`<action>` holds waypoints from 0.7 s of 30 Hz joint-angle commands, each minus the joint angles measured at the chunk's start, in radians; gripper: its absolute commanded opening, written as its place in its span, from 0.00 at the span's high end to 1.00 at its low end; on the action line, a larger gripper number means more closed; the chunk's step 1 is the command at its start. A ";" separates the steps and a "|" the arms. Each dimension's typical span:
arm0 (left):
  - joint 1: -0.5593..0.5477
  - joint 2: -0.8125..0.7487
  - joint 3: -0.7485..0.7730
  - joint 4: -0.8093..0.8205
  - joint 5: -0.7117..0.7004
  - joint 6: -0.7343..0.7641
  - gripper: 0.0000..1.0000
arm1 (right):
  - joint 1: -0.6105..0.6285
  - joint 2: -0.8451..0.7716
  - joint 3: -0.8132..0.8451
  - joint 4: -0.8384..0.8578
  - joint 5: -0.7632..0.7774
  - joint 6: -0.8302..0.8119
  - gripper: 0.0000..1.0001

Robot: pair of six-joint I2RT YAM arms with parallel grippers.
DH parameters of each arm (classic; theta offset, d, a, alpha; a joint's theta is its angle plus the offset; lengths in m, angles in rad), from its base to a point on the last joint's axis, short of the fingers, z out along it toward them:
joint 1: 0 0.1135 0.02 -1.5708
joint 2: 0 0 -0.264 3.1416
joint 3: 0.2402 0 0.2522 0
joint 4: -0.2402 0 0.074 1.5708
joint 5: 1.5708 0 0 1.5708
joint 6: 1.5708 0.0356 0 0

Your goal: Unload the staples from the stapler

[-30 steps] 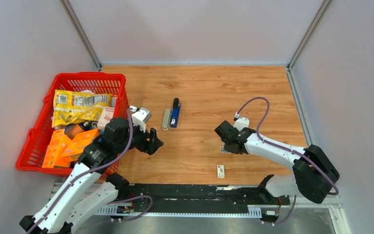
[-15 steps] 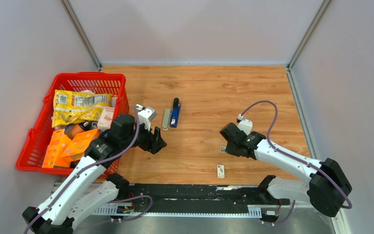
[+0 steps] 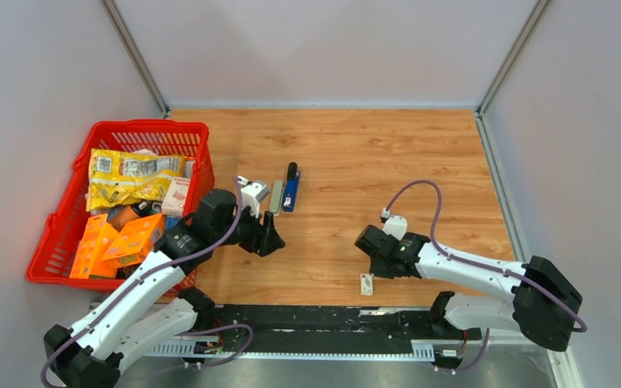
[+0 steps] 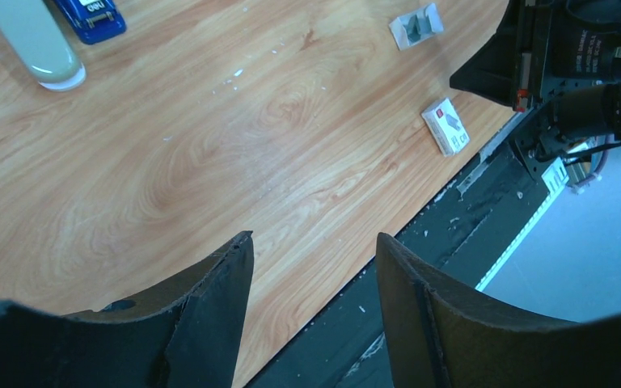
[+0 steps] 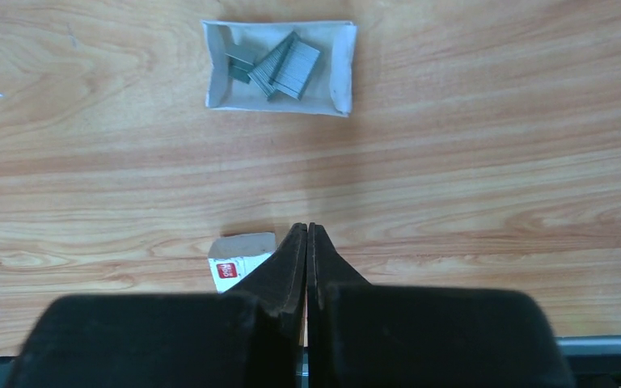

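**While staples are lying loose in a tray, neither arm is working a stapler**

Since several grey staples (image 5: 279, 65) are lying heaped in an open white paper tray (image 5: 340, 65) straight ahead of the right gripper (image 5: 306, 230), apart from its tips, some unloading is looking done. That gripper is pressing its fingers flush together on nothing visible, hovering over bare wood. A small printed staple box (image 5: 238, 260) is sitting just beside the fingers, partly hidden under one.

Left gripper (image 4: 314, 238) is hanging spread wide, empty. Ahead of it and off to one side, the blue stapler (image 4: 93, 16) and a pale grey stapler (image 4: 36, 44) are lying side by side, untouched.

Cannot tell whether either magazine is holding strips; both are showing too small or cropped. Judging: if any are remaining, a stapler is needing opening and emptying. Otherwise the job is nearing its end.
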 commanded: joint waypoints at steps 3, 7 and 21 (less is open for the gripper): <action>-0.049 0.013 -0.047 0.070 -0.001 -0.066 0.39 | 0.046 -0.014 -0.030 0.006 0.008 0.060 1.00; -0.072 0.013 -0.085 0.111 -0.014 -0.089 0.43 | 0.067 -0.020 -0.051 0.005 0.019 0.085 1.00; -0.114 0.002 -0.131 0.142 -0.026 -0.123 0.55 | 0.109 -0.007 -0.073 0.046 0.014 0.116 1.00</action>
